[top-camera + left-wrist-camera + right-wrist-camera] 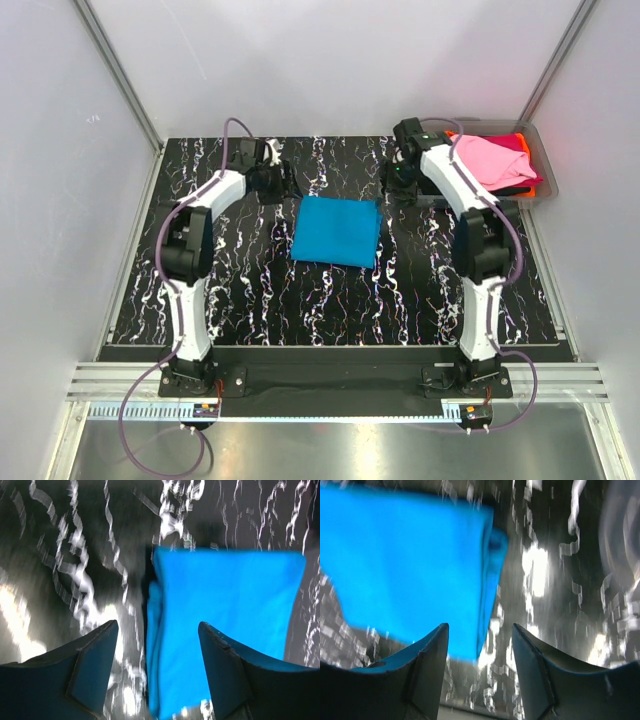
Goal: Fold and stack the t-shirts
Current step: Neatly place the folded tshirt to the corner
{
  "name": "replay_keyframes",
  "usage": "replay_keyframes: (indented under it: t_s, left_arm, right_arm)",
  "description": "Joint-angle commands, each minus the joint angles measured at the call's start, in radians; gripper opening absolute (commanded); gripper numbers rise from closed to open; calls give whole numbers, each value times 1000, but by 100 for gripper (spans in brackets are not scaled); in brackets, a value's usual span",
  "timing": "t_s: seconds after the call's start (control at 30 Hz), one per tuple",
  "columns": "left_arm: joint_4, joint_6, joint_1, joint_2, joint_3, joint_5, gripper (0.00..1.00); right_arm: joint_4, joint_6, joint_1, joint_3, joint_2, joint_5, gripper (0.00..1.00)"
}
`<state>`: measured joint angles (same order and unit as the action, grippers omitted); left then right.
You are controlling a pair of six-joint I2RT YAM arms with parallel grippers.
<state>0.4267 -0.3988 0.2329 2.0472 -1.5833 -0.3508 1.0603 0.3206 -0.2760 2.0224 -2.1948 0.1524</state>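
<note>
A folded blue t-shirt (336,231) is laid flat in the middle of the table (250,290). The left gripper (157,630) and right gripper (480,630) are held spread and empty near its far corners. It is judged light and limp, best pinched at a folded edge.

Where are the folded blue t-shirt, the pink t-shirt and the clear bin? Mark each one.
folded blue t-shirt (336,231): top external view, middle of the folded cloth.
pink t-shirt (492,160): top external view, middle of the pink cloth that shows.
clear bin (546,165): top external view, its right wall.
</note>
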Motion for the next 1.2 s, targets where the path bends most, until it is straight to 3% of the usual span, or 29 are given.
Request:
replay_keyframes:
  t_s: [0.0, 0.3, 0.53, 0.67, 0.7, 0.8, 1.03, 1.17]
  left_arm:
    - [-101, 18, 22, 91, -98, -66, 70]
    - [-171, 5, 71, 165, -70, -5, 69]
    - [-174, -71, 85, 160, 14, -11, 54]
    - [-172, -68, 83, 159, 23, -11, 33]
    - [-166, -61, 85, 154, 14, 1, 20]
    - [-117, -14, 83, 128, -13, 93, 0]
    - [125, 187, 42, 100, -119, 335, 0]
    - [167, 302, -15, 87, -152, 491, 0]
  right_arm:
    - [6, -2, -8, -80, 231, 38, 61]
    - [-36, 8, -8, -349, 510, 78, 63]
    - [-60, 8, -5, -459, 607, 113, 64]
    - [-66, 5, -6, -493, 635, 116, 64]
    - [-69, 2, -6, -498, 639, 118, 64]
    - [-68, 0, -6, -530, 667, 118, 65]
    - [-65, 12, -6, -617, 728, 148, 67]
    - [-49, 32, -6, -640, 738, 171, 70]
